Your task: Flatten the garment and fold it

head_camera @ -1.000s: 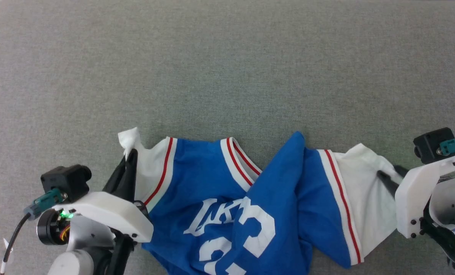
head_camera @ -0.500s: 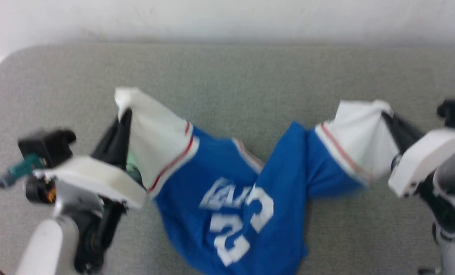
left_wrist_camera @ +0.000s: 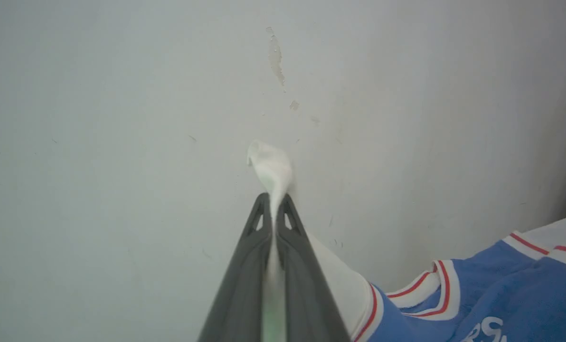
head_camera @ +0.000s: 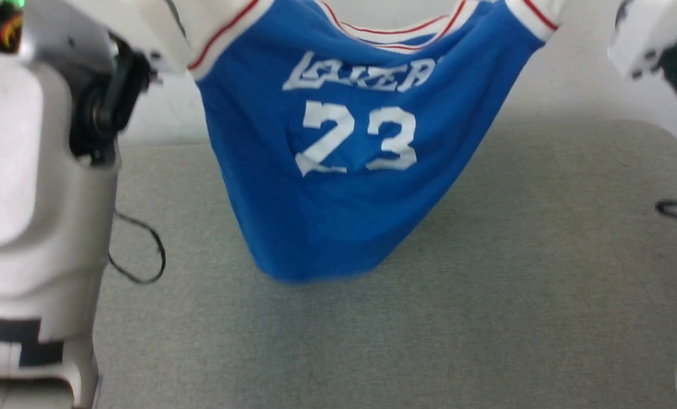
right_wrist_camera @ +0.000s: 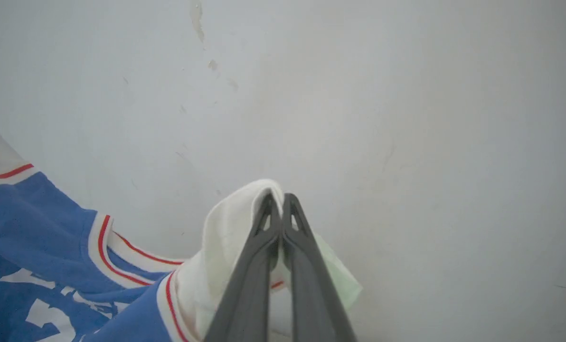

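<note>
Holding the garment up over the tabletop, 23 facing in. Clamped tight on one white sleeve with left end effector, other sleeve with right end effector.

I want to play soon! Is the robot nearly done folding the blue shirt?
No. Done: the bright blue jersey T-shirt with white sleeves is gripped and hangs over the grey fabric surface. In hand: left jaws and right jaws, shut on a sleeve each, hold it spread. Left: laying it flat and every fold.
</note>
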Tool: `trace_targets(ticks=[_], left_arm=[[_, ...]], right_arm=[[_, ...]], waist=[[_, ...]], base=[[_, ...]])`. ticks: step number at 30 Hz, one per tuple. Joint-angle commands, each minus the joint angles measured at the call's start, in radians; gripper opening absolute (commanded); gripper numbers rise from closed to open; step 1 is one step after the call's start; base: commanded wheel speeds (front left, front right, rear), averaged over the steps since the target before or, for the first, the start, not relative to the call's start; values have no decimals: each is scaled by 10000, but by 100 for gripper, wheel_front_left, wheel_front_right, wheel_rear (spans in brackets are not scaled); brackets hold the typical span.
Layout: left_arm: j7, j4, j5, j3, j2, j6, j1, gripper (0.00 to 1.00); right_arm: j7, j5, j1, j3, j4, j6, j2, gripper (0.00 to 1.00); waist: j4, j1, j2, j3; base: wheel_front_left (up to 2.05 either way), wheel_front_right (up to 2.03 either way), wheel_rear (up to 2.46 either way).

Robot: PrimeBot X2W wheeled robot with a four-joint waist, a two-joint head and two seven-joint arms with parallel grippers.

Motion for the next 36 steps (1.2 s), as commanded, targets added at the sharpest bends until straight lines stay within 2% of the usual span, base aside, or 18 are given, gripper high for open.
trace_targets(ticks=[1, 9, 14, 18, 26, 30, 36], left_arm=[[16, 144, 52, 9, -2, -33, -237, 0], [139, 2265, 417, -119, 54, -18, -2455, 0], [128, 2835, 546, -79, 161, 71, -3372, 0], [13, 3014, 720, -19, 210, 323, -4062, 0], [-1426, 3173, 1036, 284, 32, 845, -5788, 0], [-2311, 3349, 961, 451, -83, 749, -6536, 0], [-3048, 3792, 718, 616, -309, 564, -7437, 0]], right_arm=[[-83, -61, -231, 63, 118, -7, 46, 0], [-453, -404, -2611, 712, 2301, -7, 130, 0], [-732, -531, -3487, 781, 3198, -7, -11, 0], [-861, -610, -4052, 505, 3667, -7, -62, 0], [-1553, -1457, -5708, -228, 4334, -7, -98, 0], [-2142, -2024, -6441, -450, 4596, -7, -47, 0], [-2583, -2576, -7331, -666, 5088, -7, -202, 0]], waist=[[-393, 1, -1, -264], [-912, 1, -1, 229], [-1098, 1, -1, 847], [-1159, 1, -1, 1614], [-935, 1, -1, 3606], [-797, 1, -1, 4278], [-536, 1, -1, 5105]], base=[[0, 0, 0], [0, 0, 0], [0, 0, 0], [0, 0, 0], [0, 0, 0], [0, 0, 0], [0, 0, 0]])
